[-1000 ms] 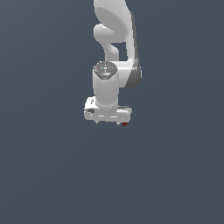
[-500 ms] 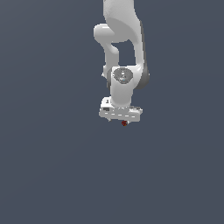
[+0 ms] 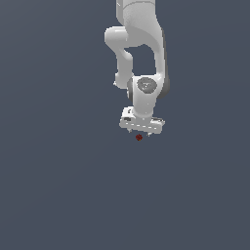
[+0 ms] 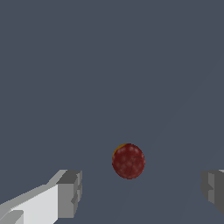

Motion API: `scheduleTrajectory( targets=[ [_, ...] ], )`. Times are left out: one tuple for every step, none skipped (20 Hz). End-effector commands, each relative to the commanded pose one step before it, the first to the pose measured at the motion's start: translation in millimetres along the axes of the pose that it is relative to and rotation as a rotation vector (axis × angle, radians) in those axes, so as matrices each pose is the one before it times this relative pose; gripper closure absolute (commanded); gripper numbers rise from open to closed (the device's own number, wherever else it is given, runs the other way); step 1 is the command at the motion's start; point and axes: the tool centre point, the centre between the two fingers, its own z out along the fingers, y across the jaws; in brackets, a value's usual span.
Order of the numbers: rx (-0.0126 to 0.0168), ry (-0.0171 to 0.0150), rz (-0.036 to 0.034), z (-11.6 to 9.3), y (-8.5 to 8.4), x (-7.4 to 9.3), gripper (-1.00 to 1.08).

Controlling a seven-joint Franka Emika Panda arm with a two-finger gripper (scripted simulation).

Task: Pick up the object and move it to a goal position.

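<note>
The object (image 3: pixel 138 137) is a tiny dark red roundish lump on the grey floor, just below the white gripper (image 3: pixel 140 133) in the exterior view. In the wrist view the object (image 4: pixel 128 161) is a dark red ball with a small yellow-orange spot on its edge. It lies between the two grey fingertips (image 4: pixel 70 194), apart from both. The gripper (image 4: pixel 141 192) is open and empty, its jaws spread wide on either side of the object.
The white arm (image 3: pixel 139 44) rises from the gripper toward the top of the exterior view. The floor (image 3: pixel 58 185) is plain grey with nothing else on it.
The arm and gripper have moved toward the exterior view's right and a little higher, bringing the hand over the red object. The object has stayed in place.
</note>
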Motion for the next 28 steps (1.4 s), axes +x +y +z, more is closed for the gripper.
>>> scheduleTrajectory(
  targets=[
    [0.00022,0.00051,0.00746,2.46,-2.21,-4.35,-0.92],
    [0.00001,-0.00004,0.00084,0.40,-0.41,-0.72,-0.92],
    [0.00000,0.00000,0.00000,0.12,-0.28,-0.30,-0.92],
    [-0.00014,-0.00067,-0.00268,-0.54,0.51,1.08,-0.92],
    [0.00000,0.00000,0.00000,0.30,-0.01,-0.02,-0.92],
    [0.00000,0.00000,0.00000,0.90,-0.02,-0.06,-0.92],
    [0.00000,0.00000,0.00000,1.50,-0.04,-0.09,-0.92],
    [0.00000,0.00000,0.00000,2.10,-0.05,-0.13,-0.92],
    [0.00000,0.00000,0.00000,2.69,-0.07,-0.17,-0.92],
    [0.00002,0.00014,0.00068,3.19,0.26,-0.09,-0.92],
    [0.00000,0.00000,0.00000,3.84,-0.09,-0.26,-0.92],
    [0.00001,0.00010,0.00048,4.35,0.14,-0.21,-0.92],
    [0.00000,0.00000,0.00000,4.94,-0.12,-0.32,-0.92],
    [0.00002,0.00014,0.00067,5.21,0.20,-0.20,-0.92],
    [0.00000,0.00000,0.00000,4.79,-0.14,-0.25,-0.92],
    [0.00003,0.00014,0.00067,4.09,0.20,-0.04,-0.92],
    [0.00000,0.00000,0.00000,3.54,-0.15,-0.08,-0.92],
    [0.00000,0.00000,0.00000,2.94,-0.15,0.00,-0.92],
    [0.00000,0.00000,0.00000,2.35,-0.14,0.06,-0.92],
    [0.00000,0.00000,0.00000,1.79,-0.13,0.10,-0.92],
    [0.00007,0.00014,0.00067,1.16,0.24,0.24,-0.92],
    [0.00000,0.00000,0.00000,0.73,-0.07,0.08,-0.92],
    [0.00000,0.00000,0.00000,0.24,-0.02,0.03,-0.92],
    [0.00000,0.00000,0.00000,0.00,0.00,0.00,1.08],
    [0.00000,0.00000,0.00000,0.00,0.00,0.00,1.08],
    [0.00000,0.00000,0.00000,0.00,0.00,0.00,1.08],
    [0.00000,0.00000,0.00000,0.00,0.00,0.00,1.08],
    [0.00000,0.00000,0.00000,0.00,0.00,0.00,1.08]
  ],
)
